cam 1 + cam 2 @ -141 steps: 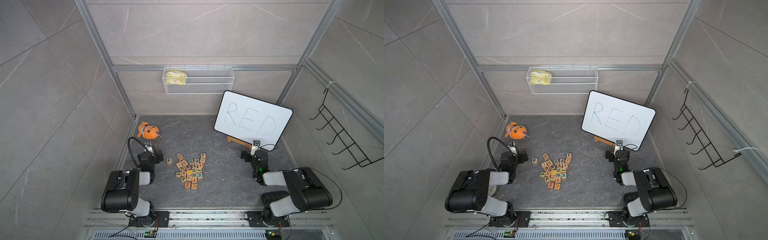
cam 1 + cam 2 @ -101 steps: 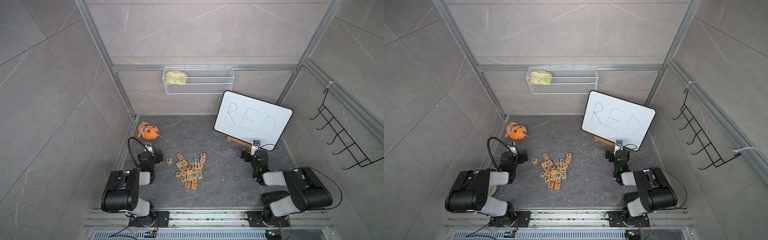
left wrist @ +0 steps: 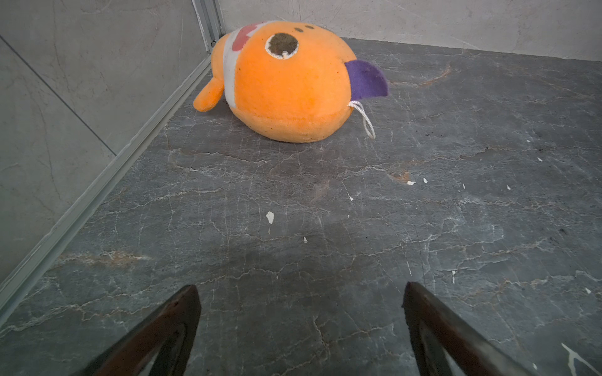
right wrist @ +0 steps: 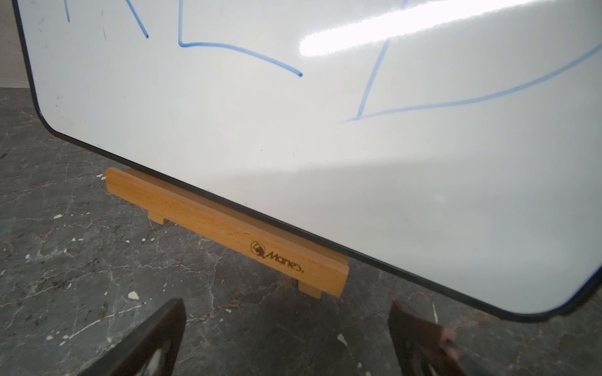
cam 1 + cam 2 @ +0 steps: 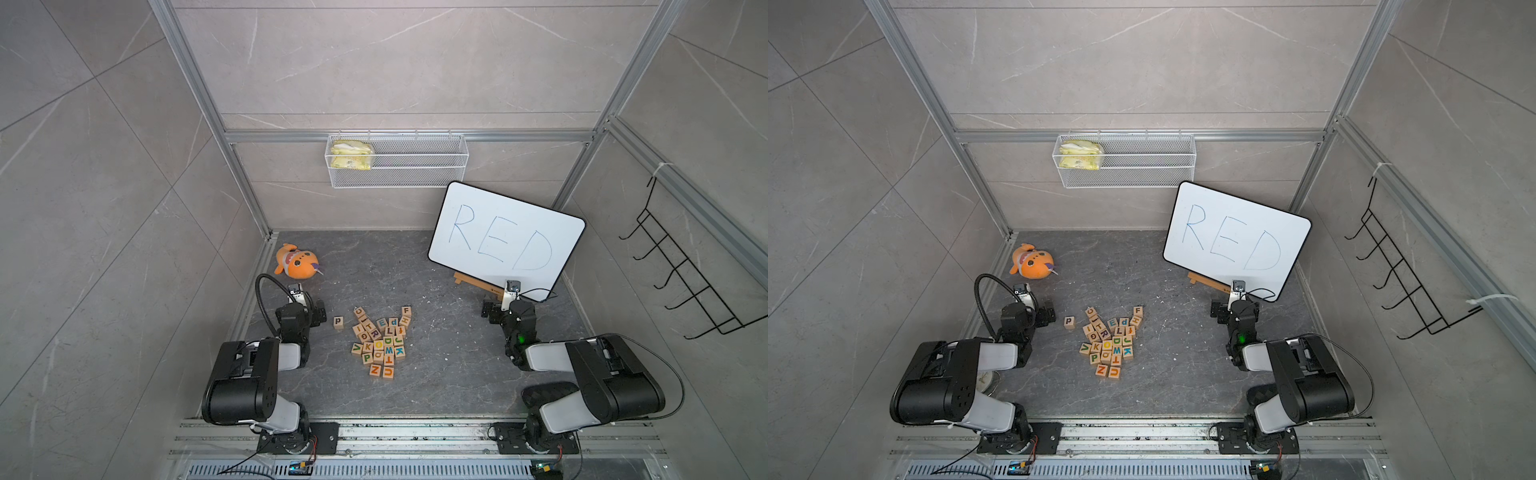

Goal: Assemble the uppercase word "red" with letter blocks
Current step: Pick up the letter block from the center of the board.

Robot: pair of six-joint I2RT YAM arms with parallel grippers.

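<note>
Evidently nothing had shifted in the last moments: in both top views the arms, the blocks and the board lay where they had lain just before. The letter blocks (image 5: pixel 380 341) formed a loose heap at lower centre of the frame, on the dark floor (image 5: pixel 449 332), between the two arms. Within the heap the R block (image 5: pixel 375 333) sat near the D block (image 5: pixel 387 340), with the E block (image 5: pixel 381 323) just above them in the frame; each was hemmed in by other blocks. A stray p block (image 5: pixel 338 321) stood apart, to the left of the heap.

The left gripper (image 3: pixel 299 289), seen from its wrist, had its jaws spread wide over bare floor and held nothing. It faced the plush fish (image 3: pixel 286 84) at upper centre of that frame. The right gripper (image 4: pixel 286 302) was likewise wide open and empty, facing the whiteboard (image 4: pixel 325 130) on its wooden stand (image 4: pixel 228 224). Both grippers were well apart from the heap.

The stillness suggested that the task had not begun. No letter was lifted or set out, and the first step, probably a reach for the R block, was yet to come. The crowding round that block might hinder a clean grip.
</note>
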